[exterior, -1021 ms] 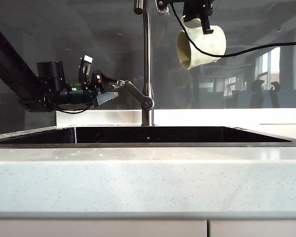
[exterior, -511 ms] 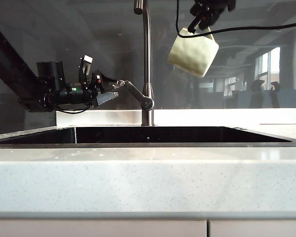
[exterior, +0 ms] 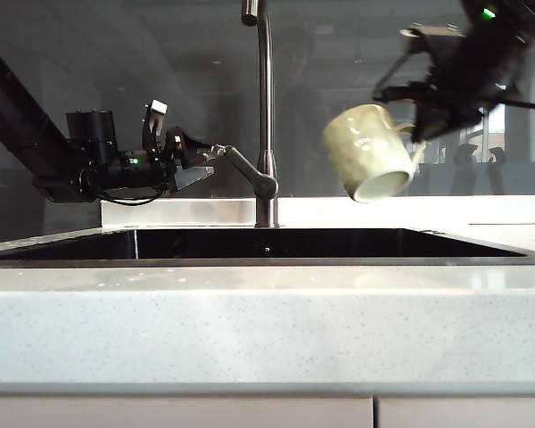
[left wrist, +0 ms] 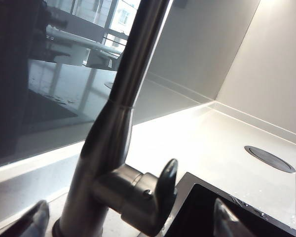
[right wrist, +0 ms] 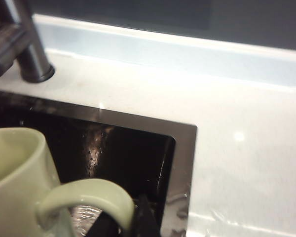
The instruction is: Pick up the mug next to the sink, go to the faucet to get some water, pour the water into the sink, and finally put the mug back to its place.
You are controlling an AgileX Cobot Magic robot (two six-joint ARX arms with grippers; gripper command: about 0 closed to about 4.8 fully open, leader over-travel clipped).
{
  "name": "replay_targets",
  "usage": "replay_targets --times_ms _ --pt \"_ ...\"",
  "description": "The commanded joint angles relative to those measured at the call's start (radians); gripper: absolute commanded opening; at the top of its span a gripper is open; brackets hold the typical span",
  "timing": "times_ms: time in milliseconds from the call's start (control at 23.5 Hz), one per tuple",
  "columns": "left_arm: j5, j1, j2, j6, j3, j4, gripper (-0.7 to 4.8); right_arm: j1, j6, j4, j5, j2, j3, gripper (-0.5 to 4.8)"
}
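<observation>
Mug tilted over the sink, held by the right arm

The right gripper [exterior: 419,134] clamped the handle of the mug [exterior: 367,152], its mouth slanting up over the sink [exterior: 339,242], right of the faucet [exterior: 265,107]. The left gripper [left wrist: 128,224] sat wide apart around the lever handle [left wrist: 165,185]. No writing was legible.

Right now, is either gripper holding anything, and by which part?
The right gripper holds the mug by its loop handle, above the sink. The left gripper holds nothing; its jaws are open beside the faucet lever.
</observation>
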Motion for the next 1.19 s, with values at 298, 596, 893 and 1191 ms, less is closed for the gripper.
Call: replay_targets --times_ms 298,596,893,1191 --pt "-0.002 0.002 -0.006 0.001 0.005 0.011 4.26 -0.226 0.12 0.879 -0.043 -0.095 -0.525 -0.05" --pt "-0.002 0.002 -0.006 0.001 0.005 0.011 4.26 -0.357 0.117 0.914 -0.044 -0.083 -0.584 -0.05" --pt "-0.003 0.002 -0.006 0.001 0.005 0.011 4.26 -0.387 0.107 1.048 -0.115 0.023 -0.584 -0.05" --pt "-0.003 0.002 -0.006 0.001 0.005 0.011 4.26 -0.386 0.108 1.132 -0.116 0.1 -0.584 -0.05"
